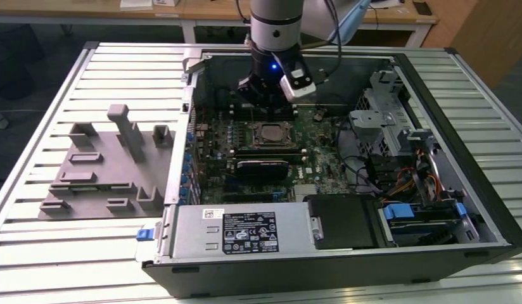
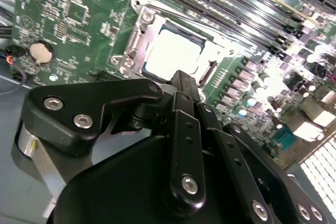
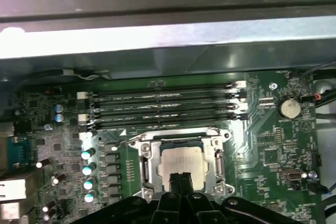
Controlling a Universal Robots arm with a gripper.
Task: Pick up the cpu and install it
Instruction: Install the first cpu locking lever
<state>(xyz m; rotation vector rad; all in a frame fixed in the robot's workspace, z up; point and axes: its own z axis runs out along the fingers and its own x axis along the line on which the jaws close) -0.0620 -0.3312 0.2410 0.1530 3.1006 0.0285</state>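
— Where is the cpu sitting?
— It is lying flat inside the metal-framed socket on the green board, in the open computer case resting on the bench.
— And the end effector?
— It is hanging right over the cpu, pressed together and pinching nothing.

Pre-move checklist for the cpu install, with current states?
1. cpu inside the socket frame: ok.
2. cpu lying flat, not tilted: ok, as far as both wrist views show.
3. gripper jaws empty: ok, shut with nothing between them.
4. gripper over the socket: ok.
5. gripper touching the cpu or apart from it: cannot tell.
6. socket frame latched: cannot tell.
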